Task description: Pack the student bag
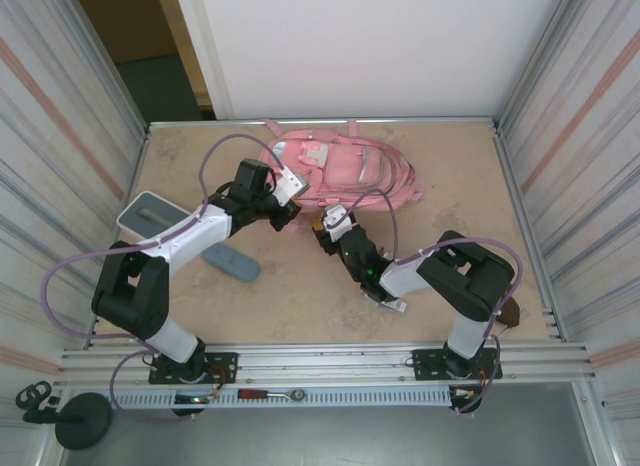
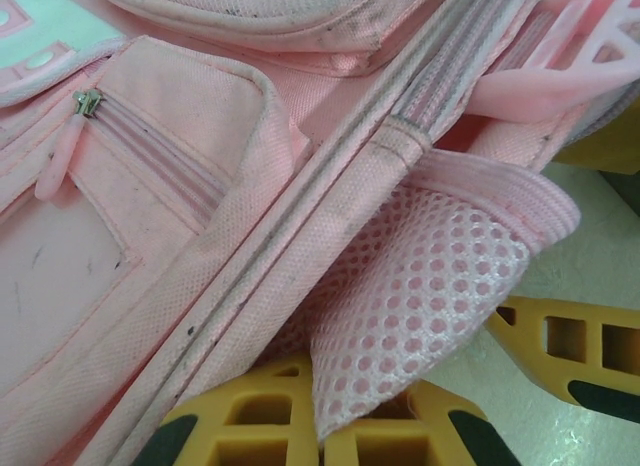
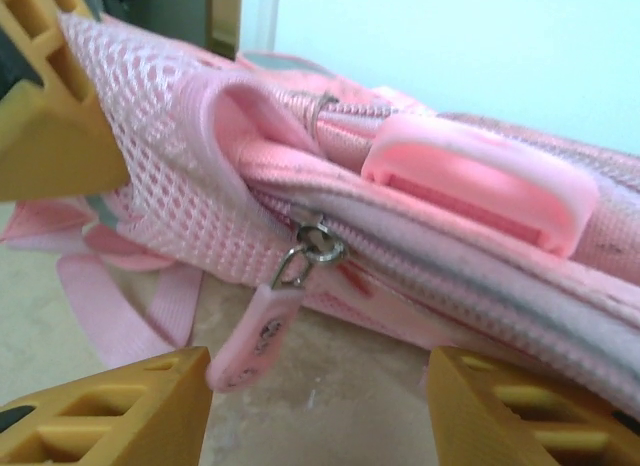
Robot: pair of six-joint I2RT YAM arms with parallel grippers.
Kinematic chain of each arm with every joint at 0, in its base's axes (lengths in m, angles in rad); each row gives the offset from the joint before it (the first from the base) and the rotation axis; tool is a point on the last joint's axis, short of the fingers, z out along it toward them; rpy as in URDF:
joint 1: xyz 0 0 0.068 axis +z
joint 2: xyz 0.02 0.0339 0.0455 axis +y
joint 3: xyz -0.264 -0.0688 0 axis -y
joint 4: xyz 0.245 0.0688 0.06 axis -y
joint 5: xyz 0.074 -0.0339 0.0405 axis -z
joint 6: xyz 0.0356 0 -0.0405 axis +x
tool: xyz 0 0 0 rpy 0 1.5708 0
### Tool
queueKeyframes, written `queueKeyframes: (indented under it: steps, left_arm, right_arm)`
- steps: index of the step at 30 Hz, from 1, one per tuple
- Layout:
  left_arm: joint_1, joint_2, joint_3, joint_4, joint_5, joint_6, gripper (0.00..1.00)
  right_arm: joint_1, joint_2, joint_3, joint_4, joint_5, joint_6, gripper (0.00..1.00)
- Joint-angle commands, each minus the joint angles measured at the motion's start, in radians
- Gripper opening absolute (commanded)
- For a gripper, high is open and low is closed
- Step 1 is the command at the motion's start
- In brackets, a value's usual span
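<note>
The student bag (image 1: 345,171) lies flat at the far centre of the table (image 1: 300,286), and both arms reach to its near edge. The left gripper (image 2: 420,386) has its yellow fingers (image 2: 250,426) clamped on the bag's mesh side pocket (image 2: 420,286), nearly shut. The right gripper (image 3: 320,406) is spread wide below a zipper pull (image 3: 255,336), holding nothing.

bag: student bag (image 1: 345,171), large soft pink backpack
pose: lying flat, front up, far-centre of table
front: zipped pockets, white patch; zips look closed
side: mesh pocket (image 2: 420,286), gaping
zip pull: pink tab (image 3: 250,336), hanging down
</note>
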Motion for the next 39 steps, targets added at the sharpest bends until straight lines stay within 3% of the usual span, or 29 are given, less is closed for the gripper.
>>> queueKeyframes:
  steps: [1, 4, 7, 13, 18, 22, 27, 31, 39]
  left_arm:
    - [0.004, -0.084, 0.057, 0.067, 0.082, -0.043, 0.0]
    - [0.004, -0.083, 0.054, 0.067, 0.078, -0.044, 0.0]
    - [0.004, -0.08, 0.051, 0.065, 0.069, -0.041, 0.0]
    - [0.004, -0.064, 0.053, 0.065, 0.065, -0.044, 0.0]
    - [0.004, -0.056, 0.048, 0.067, 0.062, -0.044, 0.0]
    - [0.004, -0.052, 0.044, 0.062, 0.052, -0.041, 0.0]
    - [0.013, -0.054, 0.04, 0.061, 0.034, -0.036, 0.0]
    - [0.038, -0.075, 0.021, 0.061, 0.006, 0.007, 0.0]
    - [0.074, -0.082, -0.02, 0.093, -0.094, 0.08, 0.0]
  right_arm:
    - [0.008, 0.03, 0.051, 0.086, 0.075, -0.025, 0.5]
    - [0.008, 0.04, 0.065, 0.09, 0.081, -0.023, 0.38]
    - [0.011, 0.039, 0.069, 0.092, 0.084, -0.02, 0.32]
    - [0.023, 0.033, 0.077, 0.092, 0.095, -0.043, 0.34]
    - [0.023, 0.033, 0.089, 0.083, 0.1, -0.054, 0.27]
    - [0.021, 0.031, 0.09, 0.079, 0.108, -0.053, 0.18]
    - [0.013, 0.025, 0.07, 0.064, 0.126, -0.04, 0.0]
    - [-0.011, -0.036, -0.006, 0.028, 0.138, -0.011, 0.0]
    - [-0.089, -0.229, -0.126, -0.27, 0.141, 0.155, 0.0]
